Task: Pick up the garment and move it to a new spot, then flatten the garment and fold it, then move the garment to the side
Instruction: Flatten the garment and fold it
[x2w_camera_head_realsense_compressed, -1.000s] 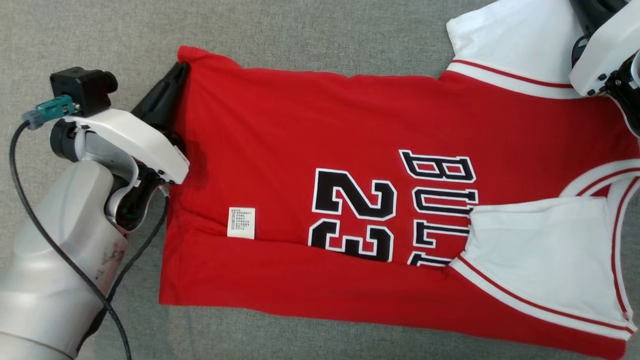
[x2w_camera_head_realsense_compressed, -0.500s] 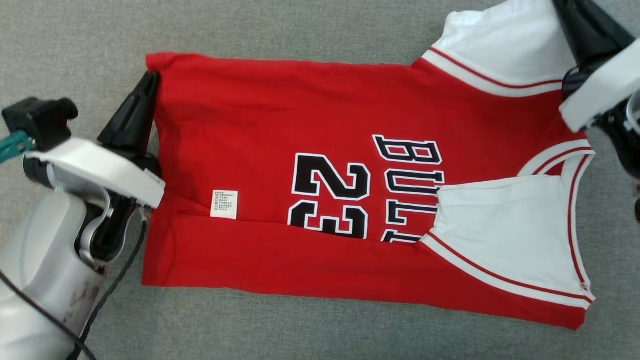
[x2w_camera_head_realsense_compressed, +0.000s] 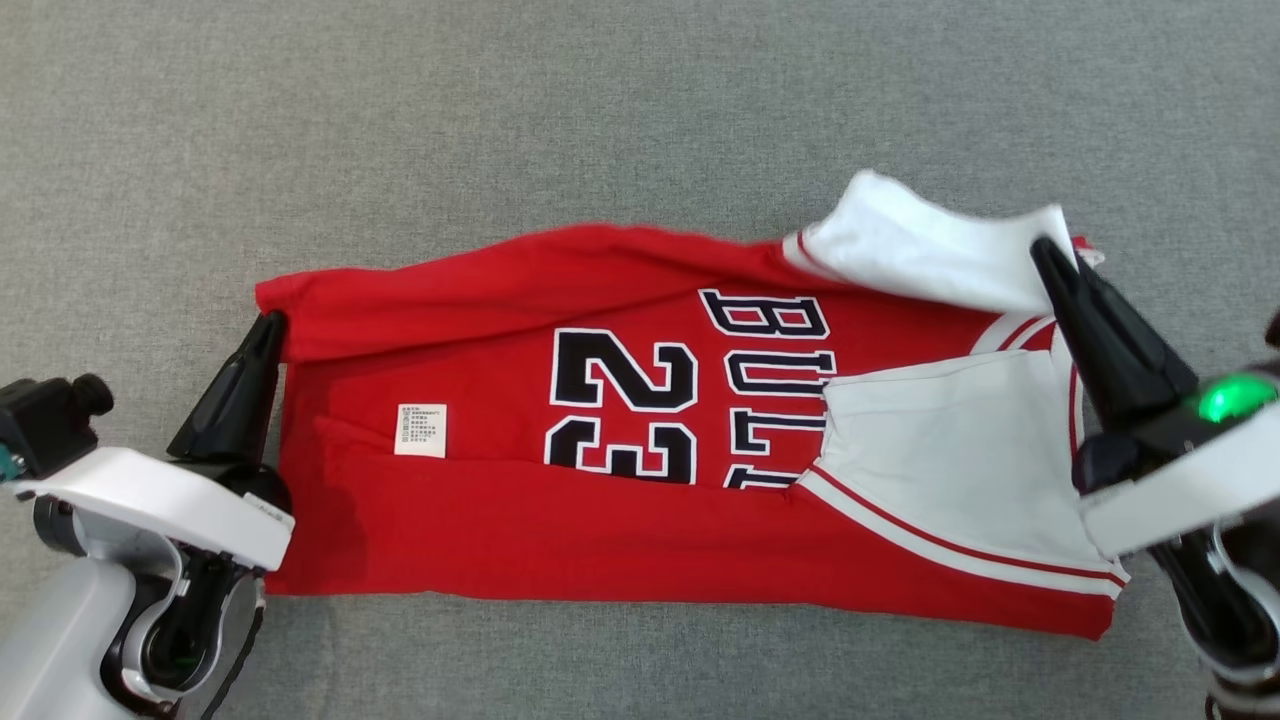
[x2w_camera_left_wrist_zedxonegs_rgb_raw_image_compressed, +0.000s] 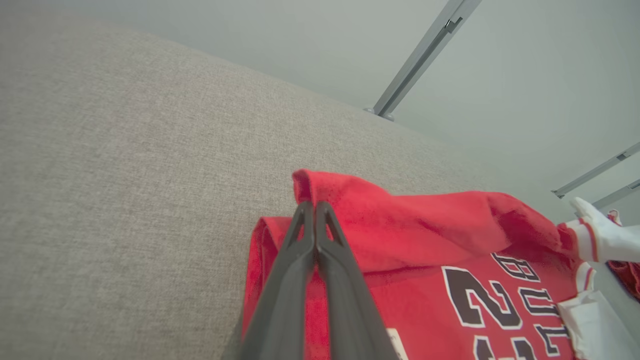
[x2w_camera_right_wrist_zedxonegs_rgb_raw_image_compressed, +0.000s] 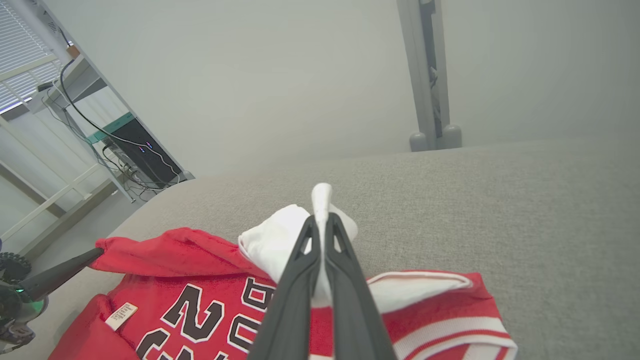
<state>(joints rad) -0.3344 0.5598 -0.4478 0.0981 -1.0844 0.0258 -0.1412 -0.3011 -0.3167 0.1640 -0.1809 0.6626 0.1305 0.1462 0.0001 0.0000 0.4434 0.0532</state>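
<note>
The garment, a red jersey with white sleeves and black "23" lettering, lies across the grey surface. Its far long edge is lifted and curls over toward me. My left gripper is shut on the red hem corner at the left end, and its closed tips pinch the raised red fold. My right gripper is shut on the white sleeve at the right end, where white cloth sticks up between its closed tips. The near half lies flat with its white label showing.
Grey fabric surface stretches all round the garment. Beyond its far edge stand a grey metal post and slanted rails. A shelf frame with cables and a black box stands off to one side.
Both grippers have come toward me with the garment's far edge, which has risen and now curls over the lettering. The garment looks smaller in the head view.
</note>
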